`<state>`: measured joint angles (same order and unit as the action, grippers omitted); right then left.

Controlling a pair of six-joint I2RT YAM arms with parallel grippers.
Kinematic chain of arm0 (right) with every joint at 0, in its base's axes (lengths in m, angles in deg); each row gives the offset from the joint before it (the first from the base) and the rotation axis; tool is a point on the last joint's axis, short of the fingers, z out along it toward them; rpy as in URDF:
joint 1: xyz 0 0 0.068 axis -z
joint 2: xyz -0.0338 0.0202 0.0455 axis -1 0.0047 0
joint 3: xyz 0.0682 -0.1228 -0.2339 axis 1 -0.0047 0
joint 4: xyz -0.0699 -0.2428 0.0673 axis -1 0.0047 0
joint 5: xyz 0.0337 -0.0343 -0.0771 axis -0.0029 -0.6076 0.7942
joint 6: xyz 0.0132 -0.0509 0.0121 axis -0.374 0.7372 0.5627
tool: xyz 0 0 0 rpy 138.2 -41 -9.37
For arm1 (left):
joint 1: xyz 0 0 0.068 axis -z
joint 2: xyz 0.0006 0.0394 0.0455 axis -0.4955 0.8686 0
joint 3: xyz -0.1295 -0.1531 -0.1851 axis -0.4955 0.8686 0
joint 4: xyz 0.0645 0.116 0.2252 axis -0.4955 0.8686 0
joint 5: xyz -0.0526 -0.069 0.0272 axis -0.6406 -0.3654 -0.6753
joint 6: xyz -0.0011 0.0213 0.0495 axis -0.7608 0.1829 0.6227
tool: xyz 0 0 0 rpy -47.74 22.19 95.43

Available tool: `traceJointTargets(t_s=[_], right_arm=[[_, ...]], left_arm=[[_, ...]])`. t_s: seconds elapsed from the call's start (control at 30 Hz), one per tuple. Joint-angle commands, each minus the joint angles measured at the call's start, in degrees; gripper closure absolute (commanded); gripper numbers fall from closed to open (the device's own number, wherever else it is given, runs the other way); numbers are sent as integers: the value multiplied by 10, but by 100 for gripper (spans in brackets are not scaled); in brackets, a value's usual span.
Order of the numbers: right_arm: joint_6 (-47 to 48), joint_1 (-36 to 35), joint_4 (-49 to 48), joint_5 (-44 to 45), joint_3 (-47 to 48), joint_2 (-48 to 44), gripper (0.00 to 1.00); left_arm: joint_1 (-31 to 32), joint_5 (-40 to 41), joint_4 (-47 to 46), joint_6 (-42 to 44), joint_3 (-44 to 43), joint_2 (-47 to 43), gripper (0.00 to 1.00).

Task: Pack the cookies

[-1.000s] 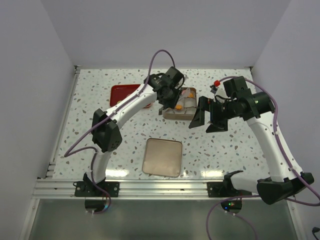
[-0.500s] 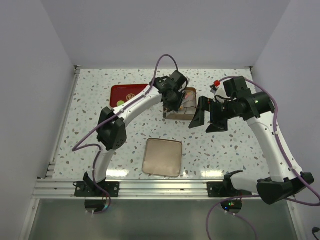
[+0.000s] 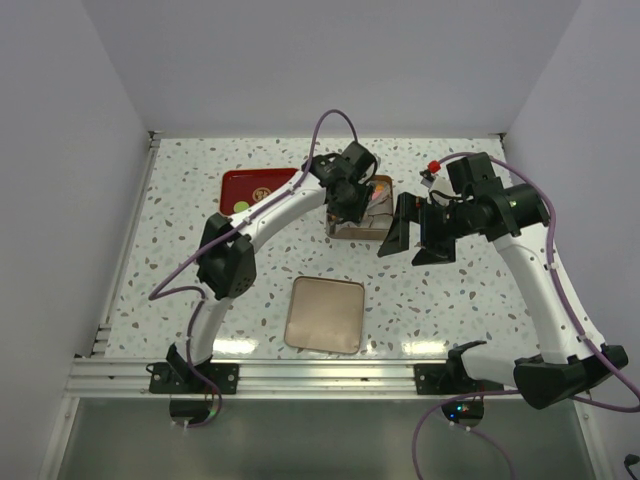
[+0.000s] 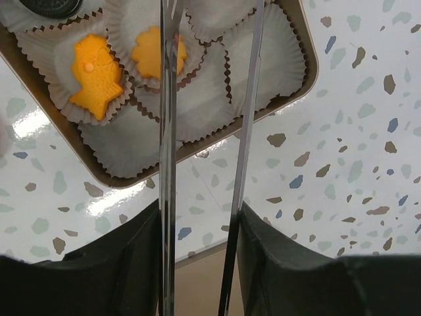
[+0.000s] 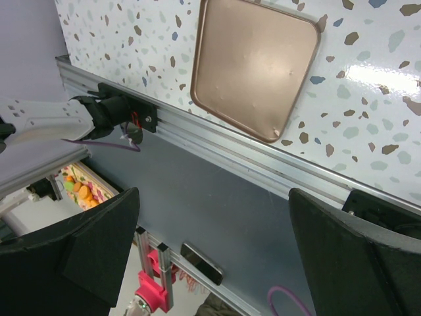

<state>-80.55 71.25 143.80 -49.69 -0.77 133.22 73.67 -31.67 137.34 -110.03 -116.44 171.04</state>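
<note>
The left arm [image 3: 270, 210] reaches far out from its base at the near edge. It runs in one long slant to the back middle of the white speckled tabletop [image 3: 170, 290]. Its wrist tips down over a shallow rectangular metal tin [image 3: 352, 232]. The left jaws stand apart, two thin blades hanging over the tin with nothing between them.

White pleated paper cups [image 4: 263, 46] line the tin. An orange fish-shaped cookie [image 4: 97, 72] lies flat in one cup. Its long axis runs roughly top to bottom of the left wrist view, with the eye end uppermost. Just beside it, an orange flower-shaped cookie [image 4: 148, 56] sits partly behind one blade. A round black cookie [image 4: 52, 5] shows at the top edge of that view.

Left of the tin lies a flat red tray [image 3: 245, 182] with a round logo and a green spot on it.

The right arm [image 3: 540, 270] rises from its base and bends over, its wrist turned back toward the near edge. The right jaws are spread wide and empty, hovering just right of the tin. A copper-coloured square lid [image 5: 253, 62] with rounded corners lies flat near the front edge.
</note>
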Motion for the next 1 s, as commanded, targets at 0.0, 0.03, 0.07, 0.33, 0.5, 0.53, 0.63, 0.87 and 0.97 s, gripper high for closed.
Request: traceJointTargets(t_s=[0.0,0.03,0.07,0.33,0.5,0.53,0.63,0.87,0.97], right_arm=[[8,-2,1,5,6,-9,1],[8,-2,1,5,6,-9,1],[8,-2,1,5,6,-9,1],[8,-2,1,6,7,-9,1],[8,-2,3,7,10,-9,1],[9,-2,5,7,10,-9,1],[9,-2,6,9,12,-9,1],[9,-2,4,8,14,-7,1],[9,-2,1,4,13,-6,1]], left_arm=[[3,-5,-22,-4,-33,0,52],[3,-5,-22,-5,-34,0,52],[3,-5,-21,-4,-36,0,51],[3,-5,-18,-2,-40,3,50],[0,9,-5,-1,-52,-4,50],[-2,17,-3,0,-52,-13,50],[-18,21,-2,2,-30,-41,50],[-74,56,2,11,90,-135,51],[-99,88,15,22,132,-168,51]])
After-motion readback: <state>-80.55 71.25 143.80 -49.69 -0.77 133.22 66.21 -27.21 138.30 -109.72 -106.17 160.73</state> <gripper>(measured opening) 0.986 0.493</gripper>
